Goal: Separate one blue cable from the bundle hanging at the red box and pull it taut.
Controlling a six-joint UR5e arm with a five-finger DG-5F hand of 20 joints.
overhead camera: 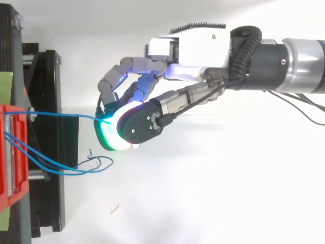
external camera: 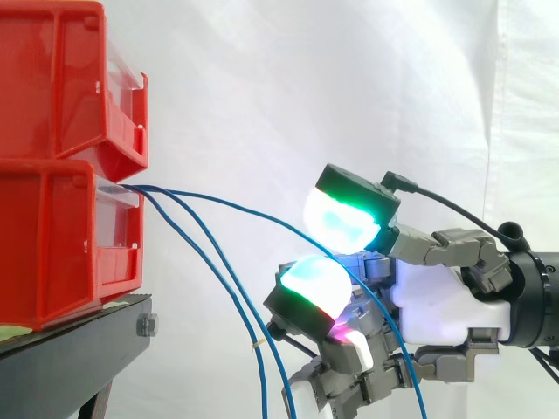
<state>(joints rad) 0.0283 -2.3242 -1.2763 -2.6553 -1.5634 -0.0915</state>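
Note:
Several thin blue cables come out of the front of the lower red box. One blue cable arcs away from the rest to my hand and runs between two green-glowing fingertips, then drops below the hand. In the top view this cable runs nearly straight from the red box to the hand, whose curled fingers pinch it at the glowing pads. The other two cables hang slack to the left of the hand and loop loosely in the top view.
A second red bin is stacked on the lower one. Both rest on a black stand at the left. A white curtain hangs behind, and a white floor lies below the hand.

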